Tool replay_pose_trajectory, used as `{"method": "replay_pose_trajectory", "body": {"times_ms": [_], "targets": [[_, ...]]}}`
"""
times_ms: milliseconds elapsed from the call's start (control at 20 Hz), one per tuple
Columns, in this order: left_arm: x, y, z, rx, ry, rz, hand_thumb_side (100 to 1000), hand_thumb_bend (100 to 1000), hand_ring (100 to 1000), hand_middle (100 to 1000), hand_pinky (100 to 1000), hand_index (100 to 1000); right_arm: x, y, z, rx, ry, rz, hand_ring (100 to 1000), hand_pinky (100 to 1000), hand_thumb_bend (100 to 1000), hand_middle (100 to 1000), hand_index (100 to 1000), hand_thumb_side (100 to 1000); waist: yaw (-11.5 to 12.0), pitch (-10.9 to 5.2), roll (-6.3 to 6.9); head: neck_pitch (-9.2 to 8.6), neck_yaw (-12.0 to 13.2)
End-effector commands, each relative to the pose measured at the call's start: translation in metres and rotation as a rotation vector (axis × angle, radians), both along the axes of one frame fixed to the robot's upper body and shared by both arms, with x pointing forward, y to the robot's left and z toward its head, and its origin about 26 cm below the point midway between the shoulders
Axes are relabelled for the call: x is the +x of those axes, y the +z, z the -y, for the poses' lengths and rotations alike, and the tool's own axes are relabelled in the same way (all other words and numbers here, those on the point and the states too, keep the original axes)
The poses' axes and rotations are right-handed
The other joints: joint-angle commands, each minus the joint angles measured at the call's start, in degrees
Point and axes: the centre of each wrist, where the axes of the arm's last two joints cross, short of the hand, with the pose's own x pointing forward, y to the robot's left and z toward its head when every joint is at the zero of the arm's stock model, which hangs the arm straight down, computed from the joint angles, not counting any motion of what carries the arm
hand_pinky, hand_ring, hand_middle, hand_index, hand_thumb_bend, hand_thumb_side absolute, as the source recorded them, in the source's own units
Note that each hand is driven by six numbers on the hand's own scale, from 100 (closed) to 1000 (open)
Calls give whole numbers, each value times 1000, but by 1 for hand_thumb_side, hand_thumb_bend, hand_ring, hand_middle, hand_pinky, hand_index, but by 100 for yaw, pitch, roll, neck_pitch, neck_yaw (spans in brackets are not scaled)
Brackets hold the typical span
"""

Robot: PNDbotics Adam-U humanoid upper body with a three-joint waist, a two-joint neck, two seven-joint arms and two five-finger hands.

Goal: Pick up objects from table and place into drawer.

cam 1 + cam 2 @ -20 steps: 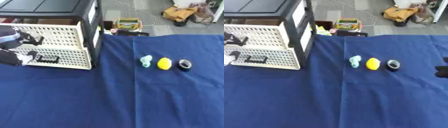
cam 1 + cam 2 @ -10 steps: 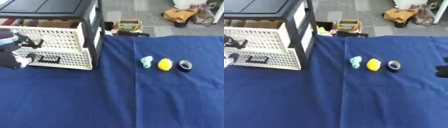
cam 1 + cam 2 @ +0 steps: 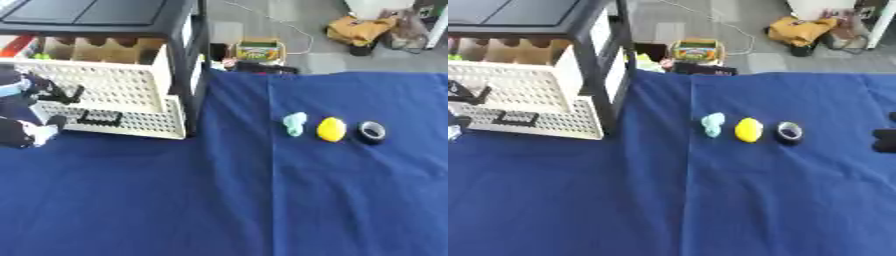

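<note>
Three small things lie in a row on the blue cloth: a pale blue-green lump (image 3: 295,123), a yellow lemon-shaped object (image 3: 331,129) and a black roll of tape (image 3: 372,132). At the left stands a black-framed drawer unit (image 3: 188,60) with cream perforated drawers. Its upper drawer (image 3: 114,82) is pulled out, showing a brown inside. My left hand (image 3: 19,95) is at that drawer's black handle (image 3: 66,93), fingers closed on it. Only a dark part of my right hand (image 3: 883,141) shows at the right edge.
The lower drawer (image 3: 131,122) juts out a little under the upper one. Beyond the table's far edge, on the floor, are a yellow-green box (image 3: 256,51) and bags (image 3: 360,31). A cloth seam (image 3: 273,175) runs front to back.
The upper drawer has slid out toward me with my left hand on its handle; its brown inside now shows. The three small things have not moved.
</note>
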Motion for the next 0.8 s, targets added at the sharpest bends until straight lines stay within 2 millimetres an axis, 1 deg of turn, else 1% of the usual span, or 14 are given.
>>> {"method": "replay_pose_trajectory", "body": {"times_ms": [50, 800], "targets": [[-13, 14, -6, 29, 17, 43, 487, 100, 100, 100, 161, 803, -2, 7, 1, -8, 4, 26, 669, 602, 100, 461, 765, 932, 9, -159, 8, -27, 15], [-38, 4, -3, 21, -6, 66, 480, 100, 100, 100, 164, 796, -2, 8, 0, -3, 7, 36, 670, 604, 100, 463, 765, 933, 16, -139, -19, -74, 41]]}}
